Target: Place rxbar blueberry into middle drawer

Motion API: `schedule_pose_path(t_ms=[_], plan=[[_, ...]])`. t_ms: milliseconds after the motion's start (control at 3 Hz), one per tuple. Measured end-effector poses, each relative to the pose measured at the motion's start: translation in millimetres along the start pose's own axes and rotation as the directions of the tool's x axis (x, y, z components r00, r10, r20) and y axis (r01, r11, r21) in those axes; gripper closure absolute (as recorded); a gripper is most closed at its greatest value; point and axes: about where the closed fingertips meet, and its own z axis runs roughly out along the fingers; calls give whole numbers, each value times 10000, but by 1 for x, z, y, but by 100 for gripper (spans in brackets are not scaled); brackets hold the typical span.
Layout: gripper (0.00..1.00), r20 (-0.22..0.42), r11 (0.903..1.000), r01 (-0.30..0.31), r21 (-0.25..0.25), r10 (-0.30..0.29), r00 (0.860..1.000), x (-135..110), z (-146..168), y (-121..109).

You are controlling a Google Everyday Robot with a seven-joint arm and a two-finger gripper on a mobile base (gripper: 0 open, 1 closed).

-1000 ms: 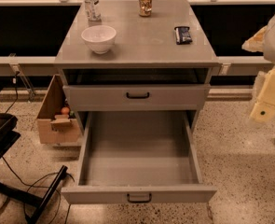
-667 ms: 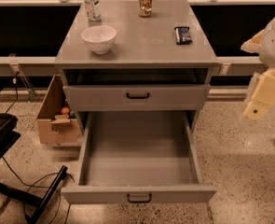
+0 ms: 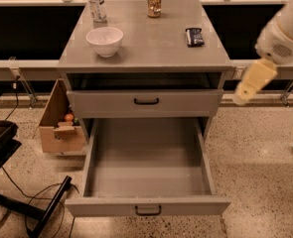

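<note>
Since a second ago our arm has swung in from the right side and come down, and its cream-coloured claw (image 3: 246, 89) now hangs in the air just off the front right corner of the bench (image 3: 151, 48), above the level of the top and clear of everything. Whether the claw is wide or narrow we cannot tell; we see nothing held in it.

We find the rxbar blueberry (image 3: 194, 36) lying flat on the bench top, near the right edge and toward the back half, its dark wrapper end-on to the front edge. It touches nothing but the bench.

Toward the left edge stands a white bowl (image 3: 105, 40), upright. Behind it, at the back left corner, stands a clear bottle (image 3: 96, 3), its top cut off by the frame. A tan can (image 3: 154, 1) stands at the middle of the back edge. All three are well apart from the bar.

Under the front edge, an upper drawer front (image 3: 146, 102) with a black bar handle is pushed in. Below it the middle drawer (image 3: 147, 167) is pulled far out toward us, showing a bare grey floor, low side walls and a small dark handle on its front panel.

On the speckled floor, off the left edge of the bench, sits an open cardboard box (image 3: 61, 128) with an orange object inside. A black frame (image 3: 17, 202) and a cable lie at the lower left.
</note>
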Motion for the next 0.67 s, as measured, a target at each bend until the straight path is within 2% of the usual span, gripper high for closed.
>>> schedule_pose_path(t_ms=[333, 667], plan=[[0, -1071, 9871, -1600, -78, 1582, 9816, -27, 40, -54], [0, -1559, 9777, -2093, -150, 2045, 9664, -42, 62, -76]])
